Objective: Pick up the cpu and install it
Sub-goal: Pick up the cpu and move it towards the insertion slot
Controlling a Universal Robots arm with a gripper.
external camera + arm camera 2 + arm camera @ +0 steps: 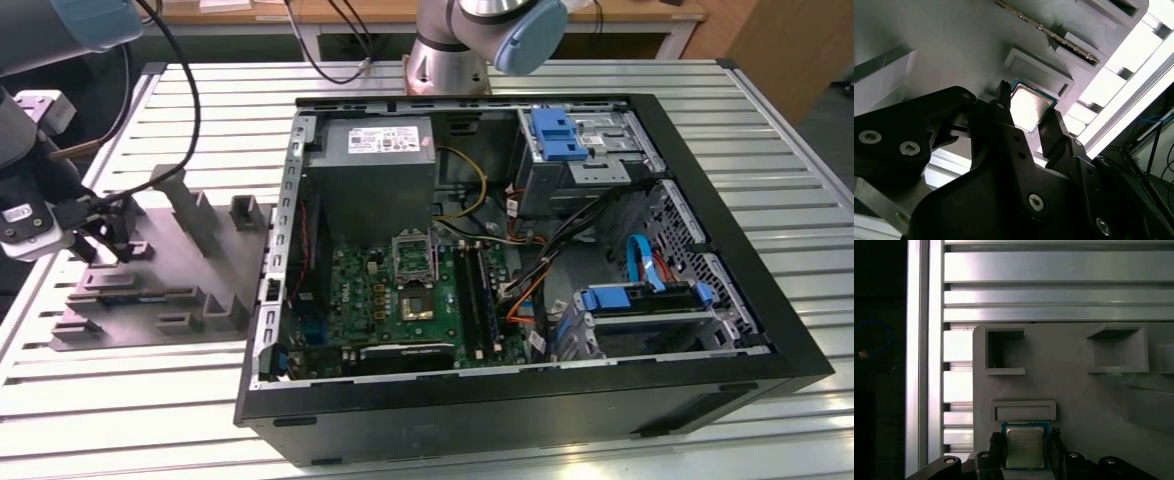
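The cpu [1025, 447] is a small square chip with a silvery top and a green rim. It lies on the grey fixture plate [1089, 405], just beside a low ridge. My gripper [1025, 436] has its two black fingers against two opposite edges of the cpu [1029, 105], so it is shut on it. In the exterior view my gripper [107, 245] sits low over the fixture plate [174, 260] at the exterior view's left. The metal-framed socket [414, 255] sits on the green motherboard inside the open computer case [747, 330].
The fixture plate carries raised blocks and slots [247, 212] around my gripper. A second arm's base [447, 60] stands behind the case. Inside the case are cables, blue drive brackets [558, 135] and a power supply [380, 150]. The slatted metal table [134, 400] surrounds everything.
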